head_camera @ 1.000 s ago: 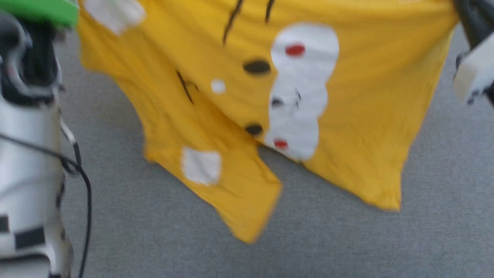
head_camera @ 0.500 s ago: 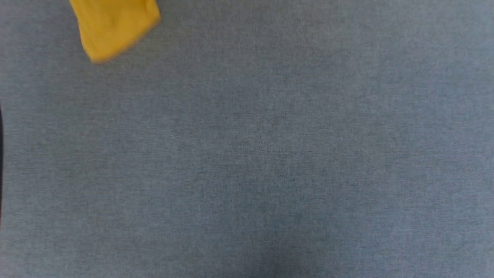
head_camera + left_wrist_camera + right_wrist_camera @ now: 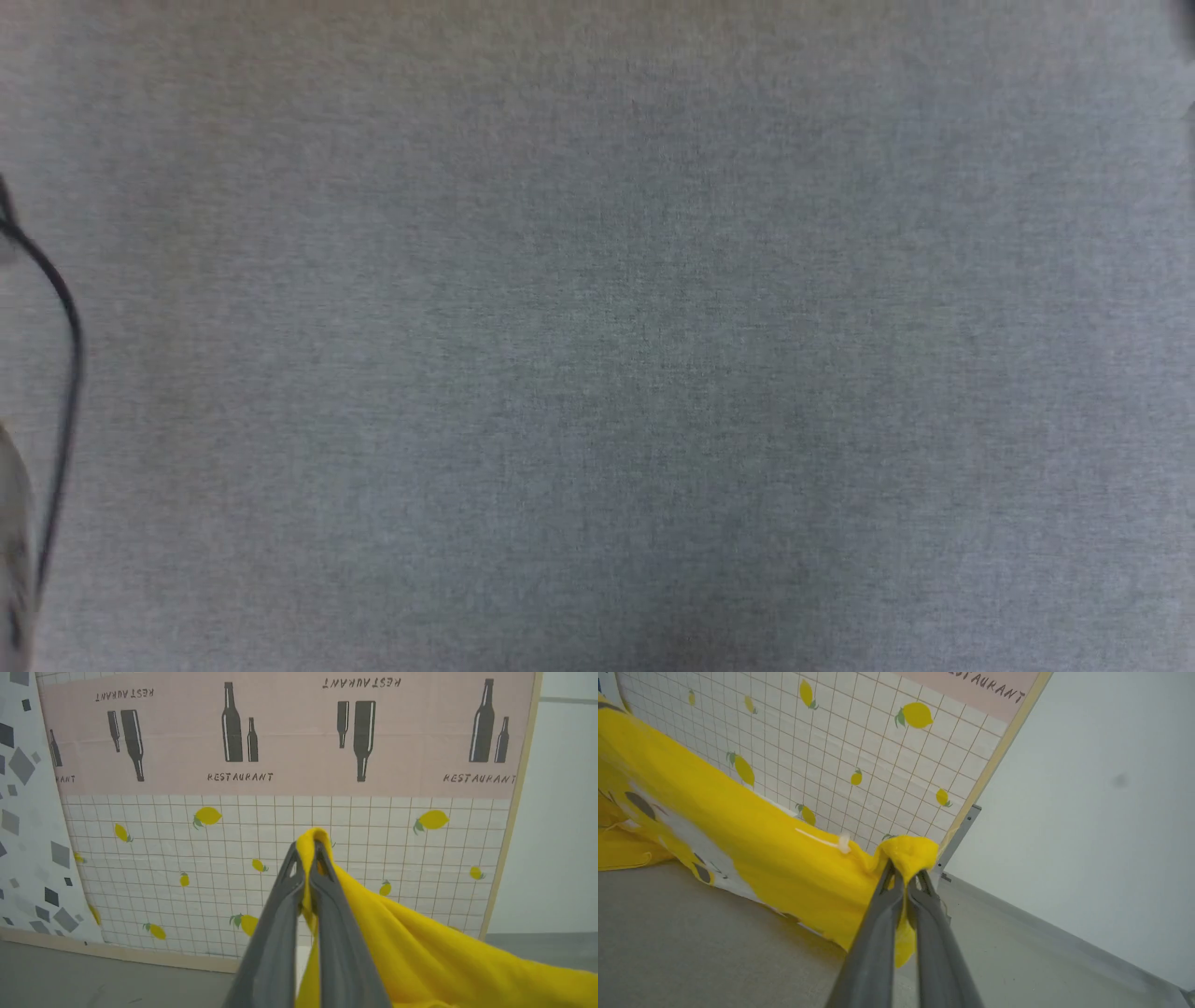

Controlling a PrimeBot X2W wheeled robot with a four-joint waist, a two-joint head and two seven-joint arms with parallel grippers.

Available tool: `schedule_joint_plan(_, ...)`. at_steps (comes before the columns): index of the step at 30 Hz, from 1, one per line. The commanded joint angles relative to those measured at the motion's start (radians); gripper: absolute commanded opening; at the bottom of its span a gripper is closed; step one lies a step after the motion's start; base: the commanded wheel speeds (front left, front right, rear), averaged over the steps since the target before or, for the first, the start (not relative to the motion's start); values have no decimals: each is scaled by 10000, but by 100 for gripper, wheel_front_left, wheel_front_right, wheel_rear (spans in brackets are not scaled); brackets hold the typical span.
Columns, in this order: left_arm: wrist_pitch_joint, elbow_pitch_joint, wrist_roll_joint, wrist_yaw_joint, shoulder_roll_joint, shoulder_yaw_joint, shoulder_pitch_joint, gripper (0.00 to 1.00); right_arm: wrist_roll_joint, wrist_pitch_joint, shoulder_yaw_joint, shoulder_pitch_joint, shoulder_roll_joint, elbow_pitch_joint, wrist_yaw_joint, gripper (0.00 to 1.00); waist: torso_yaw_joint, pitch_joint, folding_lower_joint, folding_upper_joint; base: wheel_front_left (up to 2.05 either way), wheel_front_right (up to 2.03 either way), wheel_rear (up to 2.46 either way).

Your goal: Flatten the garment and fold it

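Observation:
The garment (image 3: pixel 420 956) is a bright yellow T-shirt held up in the air between my two grippers. In the left wrist view my left gripper (image 3: pixel 308 854) is shut on a bunched yellow corner, and the cloth trails down to the right. My right gripper (image 3: pixel 906 870) is shut on another bunched corner in the right wrist view; from there the garment (image 3: pixel 752 835) stretches left, with white patches and black marks of its print showing low on the cloth. The cloth's lower edge hangs close to the grey surface (image 3: pixel 691 947).
A grey fabric surface (image 3: pixel 597 373) spreads across the head view, with a black cable (image 3: pixel 65 373) at its left edge. A panel (image 3: pixel 280 812) with lemon-print tiles and a pink bottle print stands behind the cloth. A plain pale wall (image 3: pixel 1101 812) lies to its right.
The head view has swung away: the yellow shirt that filled it a second ago shrank to a corner at the top left, then left the picture. Both grips look unchanged.

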Motion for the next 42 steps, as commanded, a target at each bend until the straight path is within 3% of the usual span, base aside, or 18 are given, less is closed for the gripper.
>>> schedule_joint_plan(1,172,156,94,-127,167,-126,698,0,305,-93,159,522,42,114,-15,0,155,-601,-2,0,0,0,0)
schedule_joint_plan(7,1786,320,-424,-611,468,-679,4133,0,1520,-78,911,2916,-281,42,-15,0,404,-1779,-2,0,0,0,0)
schedule_joint_plan(13,3522,-927,-1666,-728,644,-687,7815,0,2338,118,884,5455,-647,-600,-15,0,582,-2824,-2,0,0,0,0)
schedule_joint_plan(17,4440,-2387,-2329,-379,703,-638,10246,0,2385,175,451,7003,-598,-1094,-15,0,616,-3324,-2,0,0,0,0)
schedule_joint_plan(22,5080,-4555,-2761,516,703,-587,13049,0,2079,539,-567,9212,-205,-1959,-15,0,732,-3770,-2,0,0,0,0)
schedule_joint_plan(27,4922,-5602,-2814,1119,583,-459,14434,0,1892,1306,-1461,11273,305,-3063,-15,0,869,-3955,-2,0,0,0,0)
schedule_joint_plan(34,4253,-5944,-2601,1615,383,-342,15523,0,1607,2280,-2232,13525,1131,-4672,-15,0,870,-4126,-2,0,0,0,0)
schedule_joint_plan(38,3526,-6039,-2175,1746,253,-417,15801,0,1344,1869,-2392,14077,1476,-5054,-15,0,786,-4142,-2,0,0,0,0)
schedule_joint_plan(42,1796,-6067,-1138,1882,-16,-561,15470,0,1057,330,-2255,14114,1642,-5046,-15,0,759,-4063,-2,0,0,0,0)
